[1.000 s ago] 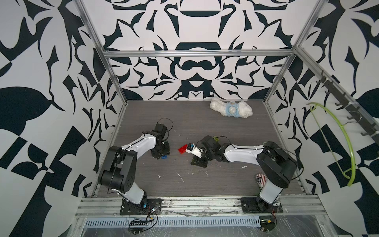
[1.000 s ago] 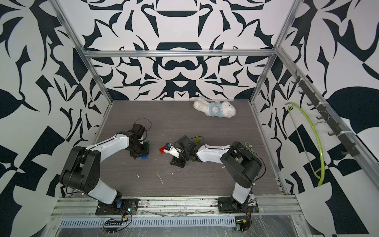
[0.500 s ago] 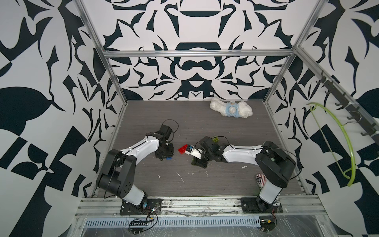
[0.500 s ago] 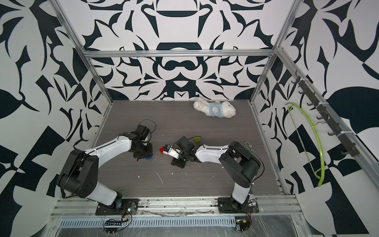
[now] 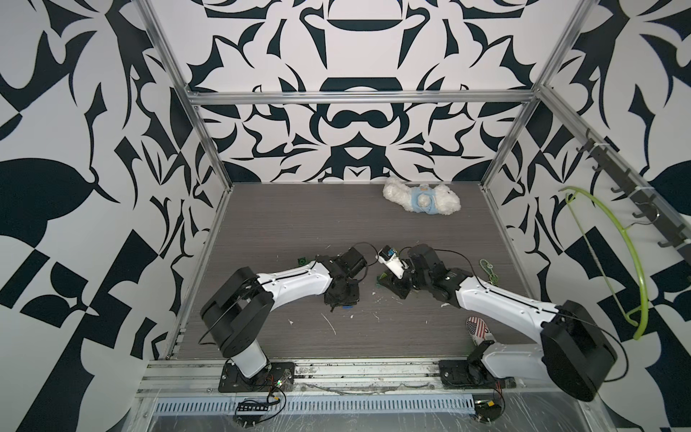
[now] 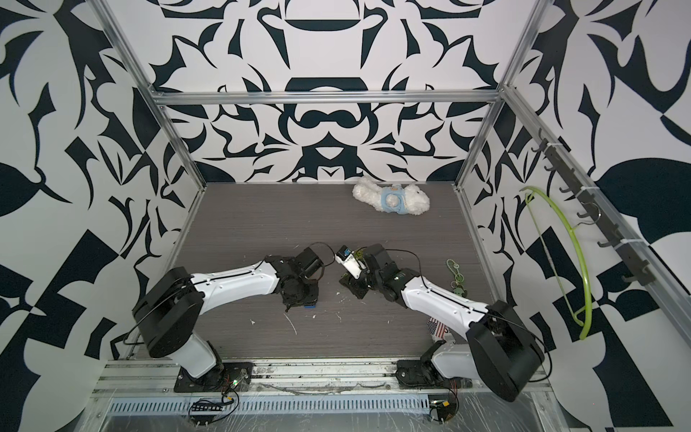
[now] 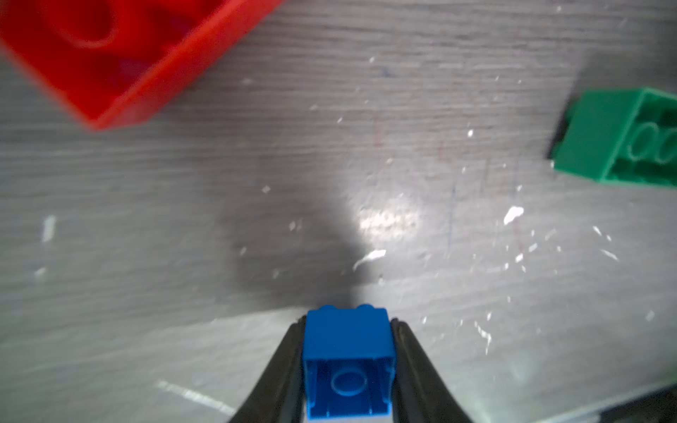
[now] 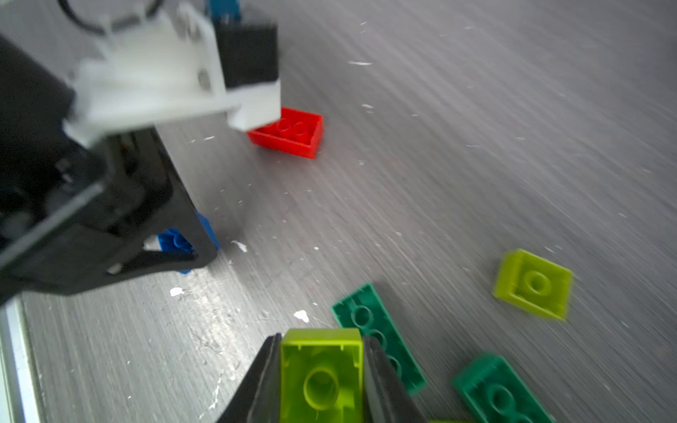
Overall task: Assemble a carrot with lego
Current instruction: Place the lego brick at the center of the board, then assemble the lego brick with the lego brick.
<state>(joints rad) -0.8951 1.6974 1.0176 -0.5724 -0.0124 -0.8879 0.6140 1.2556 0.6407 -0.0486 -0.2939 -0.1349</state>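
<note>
The carrot is out of view; the lego shows as separate bricks. My left gripper (image 7: 348, 322) is shut on a small blue brick (image 7: 348, 340), held just above the grey floor. In both top views it hangs low at mid-floor (image 5: 342, 299) (image 6: 299, 299). A red brick (image 7: 110, 47) lies underside up just ahead of it, and a dark green brick (image 7: 619, 139) lies to one side. My right gripper (image 8: 321, 338) is shut on a lime brick (image 8: 321, 366), hollow side toward the camera. Beside it lie two dark green oblong bricks (image 8: 377, 329) (image 8: 502, 392) and a lime square brick (image 8: 533, 284).
A white plush toy (image 5: 420, 200) lies by the back wall. A green keychain (image 5: 488, 267) and a flag-patterned item (image 5: 478, 329) lie near the right arm. A lime hanger (image 5: 632, 262) hangs on the right wall. White scraps dot the floor.
My left arm has swung right toward the middle, and its gripper has closed on the blue brick. The red brick is now hidden under its wrist in the top views. The right arm has moved up and to the right.
</note>
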